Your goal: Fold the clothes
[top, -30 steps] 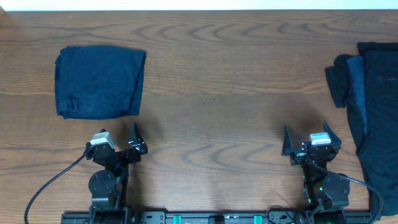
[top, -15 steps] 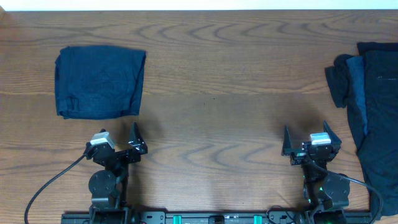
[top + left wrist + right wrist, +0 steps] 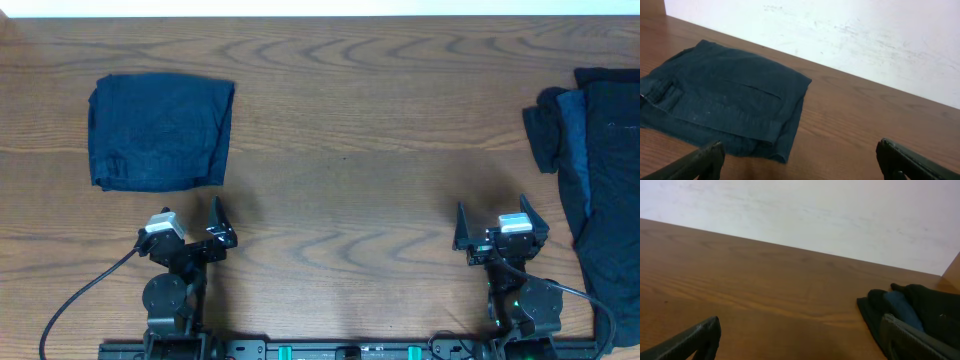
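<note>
Dark navy unfolded clothes (image 3: 600, 170) lie heaped at the tabletop's (image 3: 350, 130) right edge, long axis running near to far, just right of the right arm's fingers (image 3: 461, 228), spread wide and empty; the left arm's fingers (image 3: 218, 215), likewise spread, sit near the folded garment (image 3: 160, 132) far left

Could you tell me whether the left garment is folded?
Folded: the garment is a compact rectangle with stacked layers at its edge.

No writing, label or number is legible on the folded garment (image 3: 160, 132) at ten o'clock, the heap (image 3: 605, 170) at three o'clock, or the table (image 3: 380, 110).
</note>
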